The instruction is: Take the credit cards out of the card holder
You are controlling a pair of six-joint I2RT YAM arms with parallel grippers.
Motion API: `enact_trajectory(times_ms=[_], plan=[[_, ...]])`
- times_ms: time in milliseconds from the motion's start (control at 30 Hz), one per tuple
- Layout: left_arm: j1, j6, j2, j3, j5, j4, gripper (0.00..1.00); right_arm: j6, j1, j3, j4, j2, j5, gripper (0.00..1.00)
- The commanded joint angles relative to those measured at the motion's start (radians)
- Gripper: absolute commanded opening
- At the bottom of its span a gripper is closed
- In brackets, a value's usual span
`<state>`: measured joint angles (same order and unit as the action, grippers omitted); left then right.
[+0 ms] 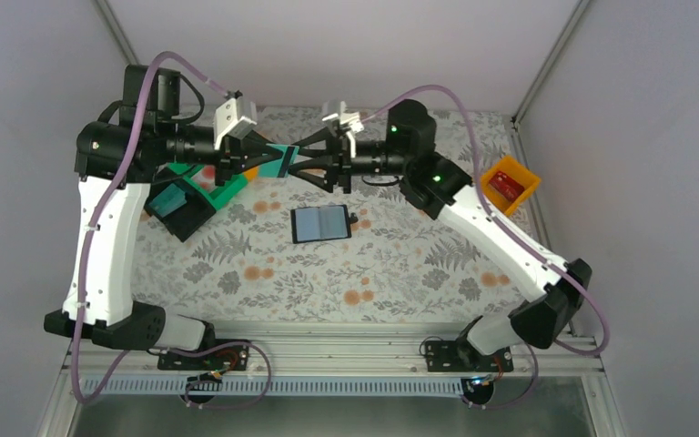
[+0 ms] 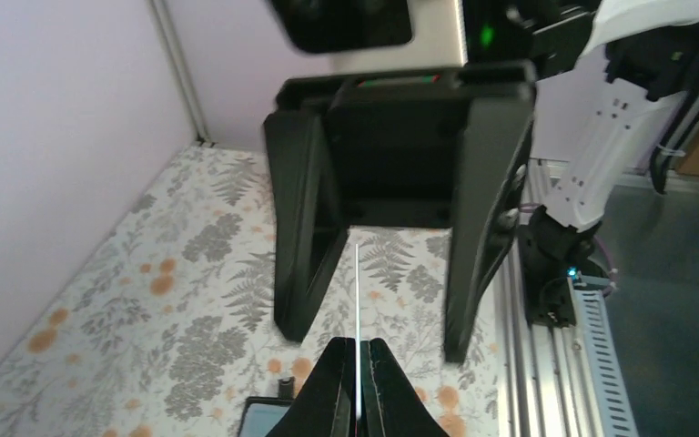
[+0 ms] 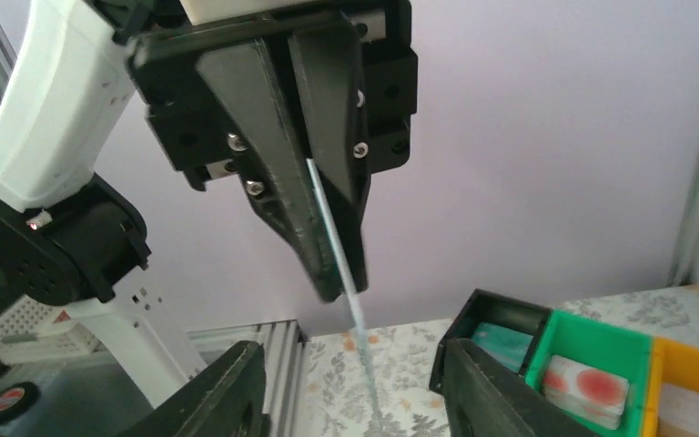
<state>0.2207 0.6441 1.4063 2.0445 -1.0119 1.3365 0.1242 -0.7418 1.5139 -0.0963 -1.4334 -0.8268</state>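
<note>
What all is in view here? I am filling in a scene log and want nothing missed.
teal credit card: one, teal, in the air, pinched by the left gripper
red card, as it looks: one, red, in the right-hand orange bin
card holder: one, black with grey-blue inside, open on mid-table
black bin: one, black, table's left, teal item inside
green bin: one, green, next to the black bin, red-and-white item inside
orange bins: two, orange, one beside the green bin, one at the table's right edge
tablecloth: one, floral, over the table
left gripper: one, black, shut on the teal credit card
right gripper: one, black, open, jaws either side of that card
</note>
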Motion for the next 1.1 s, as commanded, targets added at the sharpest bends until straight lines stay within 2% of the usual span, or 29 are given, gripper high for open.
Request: enact_trajectory(times_ms=[0,167,267,300,333,367,433,533,667,833,967,1000,1067], plan=[[0.001,0.025,-0.023,-0.036,-0.066,0.021,0.02,-0.051,-0.052,0.074,-0.035,-0.049,-0.036,0.42],[0.001,0.028,-0.029,-0.060,-0.084,0.021,0.02,-0.052,-0.057,0.066,-0.024,-0.049,-0.041,0.06],[0.000,0.028,-0.036,-0.065,-0.074,0.021,0.05,-0.064,-0.057,0.044,-0.029,-0.031,-0.032,0.04],[0.000,0.027,-0.040,-0.063,-0.064,0.021,0.21,-0.071,-0.054,0.027,-0.025,-0.017,-0.033,0.04],[-0.001,0.030,-0.046,-0.062,-0.049,0.021,0.43,-0.072,-0.048,0.003,-0.013,-0.001,-0.040,0.04],[-0.001,0.037,-0.056,-0.063,-0.040,0.021,0.52,-0.069,-0.040,-0.023,0.004,0.013,-0.059,0.04],[-0.003,0.064,-0.080,-0.082,-0.044,0.021,0.56,-0.067,-0.028,-0.068,0.047,0.048,-0.111,0.04],[-0.003,0.099,-0.106,-0.107,-0.095,0.021,0.53,-0.080,-0.028,-0.090,0.077,0.074,-0.163,0.04],[-0.004,0.092,-0.085,-0.095,-0.117,0.022,0.37,-0.092,-0.027,-0.071,0.060,0.071,-0.175,0.04],[-0.004,0.093,-0.070,-0.121,-0.156,0.021,0.35,-0.084,-0.027,-0.049,0.049,0.053,-0.158,0.04],[-0.004,0.112,-0.080,-0.159,-0.205,0.021,0.29,-0.068,-0.027,-0.041,0.062,0.035,-0.151,0.04],[-0.004,0.117,-0.083,-0.176,-0.210,0.021,0.27,-0.064,-0.028,-0.036,0.061,0.030,-0.147,0.04],[-0.003,0.122,-0.087,-0.194,-0.206,0.022,0.13,-0.062,-0.027,-0.028,0.062,0.022,-0.145,0.04]])
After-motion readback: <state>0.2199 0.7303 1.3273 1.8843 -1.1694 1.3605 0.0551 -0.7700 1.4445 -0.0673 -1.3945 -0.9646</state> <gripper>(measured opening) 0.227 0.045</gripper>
